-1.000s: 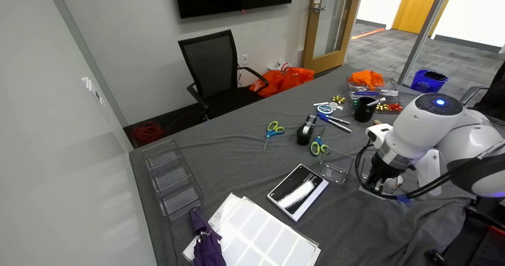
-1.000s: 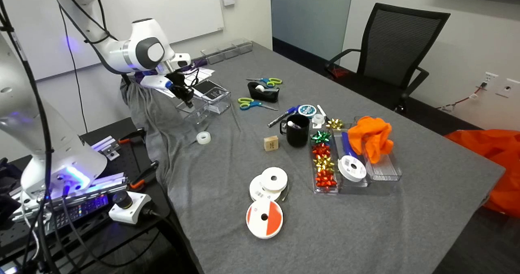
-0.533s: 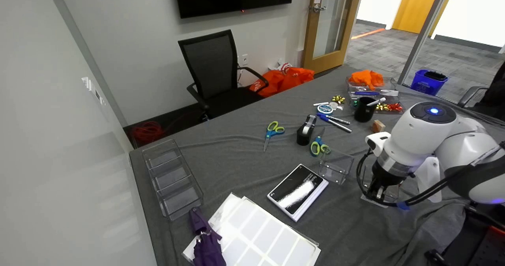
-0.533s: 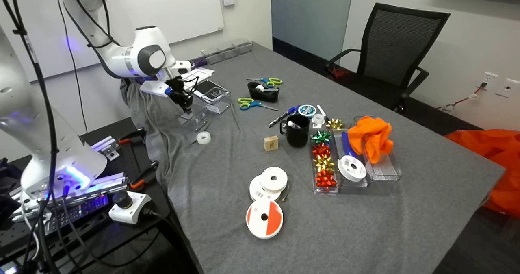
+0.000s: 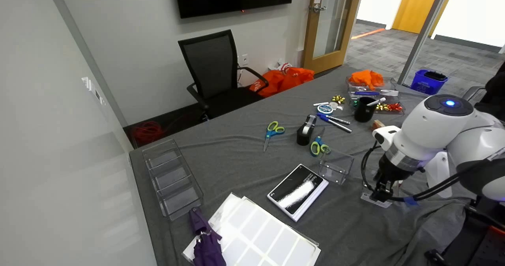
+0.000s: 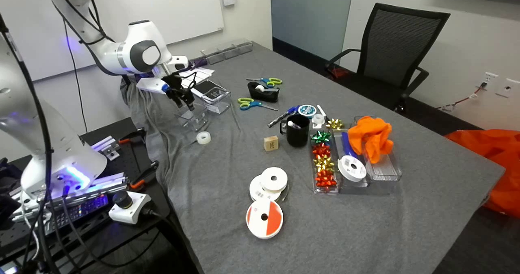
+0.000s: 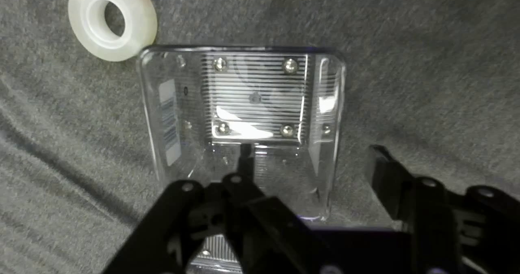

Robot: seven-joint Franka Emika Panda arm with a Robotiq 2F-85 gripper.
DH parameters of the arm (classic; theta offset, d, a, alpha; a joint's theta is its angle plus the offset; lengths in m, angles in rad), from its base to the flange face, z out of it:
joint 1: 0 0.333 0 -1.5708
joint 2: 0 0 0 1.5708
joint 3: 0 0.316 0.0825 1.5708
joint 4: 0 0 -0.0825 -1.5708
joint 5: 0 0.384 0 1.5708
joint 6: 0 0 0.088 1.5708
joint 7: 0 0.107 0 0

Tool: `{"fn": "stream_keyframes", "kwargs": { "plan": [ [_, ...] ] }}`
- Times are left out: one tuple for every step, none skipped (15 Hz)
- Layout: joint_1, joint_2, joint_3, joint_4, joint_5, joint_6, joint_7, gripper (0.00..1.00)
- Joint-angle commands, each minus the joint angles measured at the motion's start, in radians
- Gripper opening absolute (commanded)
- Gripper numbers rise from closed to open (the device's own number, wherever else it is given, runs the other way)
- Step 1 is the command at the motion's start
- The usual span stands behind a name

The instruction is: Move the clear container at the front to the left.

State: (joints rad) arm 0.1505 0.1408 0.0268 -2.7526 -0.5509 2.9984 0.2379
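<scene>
The clear container [image 7: 256,99] stands on the grey cloth, a boxy see-through tub with a barcode label on one side. In both exterior views the clear container [image 5: 372,201] [image 6: 196,121] lies just under my gripper [image 5: 382,195] [image 6: 185,105], which partly covers it. My gripper [image 7: 313,160] is open. In the wrist view one finger [image 7: 245,162] overlaps the container's inside, and the other finger [image 7: 388,176] is out beyond its right wall. Nothing is held between them. How far the tips are above the rim I cannot tell.
A second clear tub [image 5: 336,170] stands beside the black-topped box [image 5: 296,189]. A tape roll [image 7: 140,28] lies against the container's corner. Scissors [image 6: 245,103], a tape dispenser [image 6: 260,94], a wooden block [image 6: 271,144] and a black mug [image 6: 297,133] are farther along the table.
The container has come down onto the cloth with the gripper. The fingers have since opened and let it go, and the gripper has risen a little above it.
</scene>
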Motion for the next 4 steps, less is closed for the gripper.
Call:
{"fn": "stream_keyframes", "kwargs": {
  "plan": [
    [-0.054,-0.107,0.050,-0.081,0.107,-0.010,-0.138,0.99],
    [-0.064,-0.076,0.066,-0.030,0.141,-0.034,-0.170,1.00],
    [-0.042,-0.096,0.051,-0.035,0.204,-0.045,-0.225,1.00],
    [-0.046,-0.103,0.057,-0.028,0.243,-0.051,-0.262,1.00]
  ]
}}
